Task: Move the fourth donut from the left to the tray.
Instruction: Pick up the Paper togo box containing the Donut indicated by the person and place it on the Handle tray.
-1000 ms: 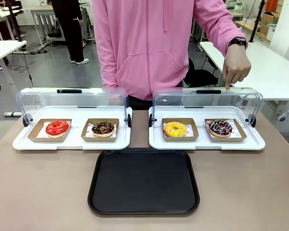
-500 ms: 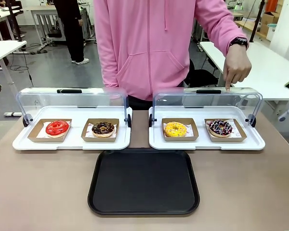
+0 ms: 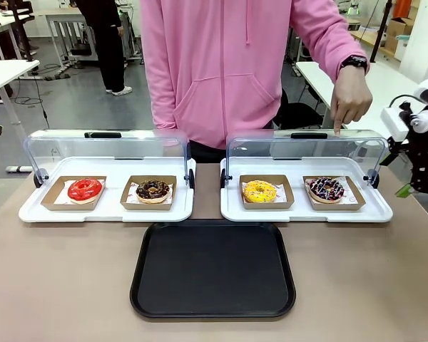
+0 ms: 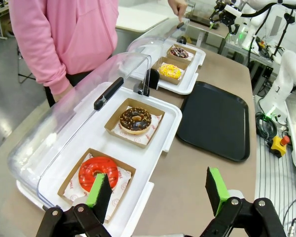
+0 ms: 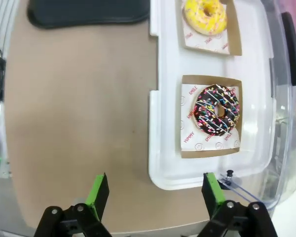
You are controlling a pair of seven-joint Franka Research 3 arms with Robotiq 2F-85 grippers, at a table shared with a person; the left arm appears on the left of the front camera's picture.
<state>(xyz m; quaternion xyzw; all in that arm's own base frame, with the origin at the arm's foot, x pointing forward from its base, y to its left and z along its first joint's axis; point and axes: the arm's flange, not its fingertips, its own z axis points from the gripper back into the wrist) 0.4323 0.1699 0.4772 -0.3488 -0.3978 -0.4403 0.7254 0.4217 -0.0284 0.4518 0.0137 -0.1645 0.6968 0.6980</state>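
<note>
The fourth donut (image 3: 326, 188), dark chocolate with pink and white streaks and sprinkles, rests in a brown cardboard holder at the right end of the right white display tray (image 3: 374, 212). The black tray (image 3: 212, 269) lies bare at the table's front middle. My right gripper (image 3: 408, 185) hangs open above the table's right edge, just right of that display tray. In the right wrist view the donut (image 5: 216, 110) lies ahead and to the right of the open right gripper (image 5: 155, 190). My left gripper (image 4: 158, 190) is open high up at the far left. A person's hand (image 3: 349, 103) points down at the lid above the fourth donut.
Two white display trays with raised clear lids (image 3: 103, 148) stand behind the black tray. The left one holds a red donut (image 3: 84, 189) and a crumb-topped chocolate donut (image 3: 153, 189). A yellow donut (image 3: 260, 191) sits left of the fourth donut. The person stands at the far edge.
My right arm has come into the front view from the right edge and now hangs beside the right display tray. The donuts, the trays and the pointing hand have stayed put.
</note>
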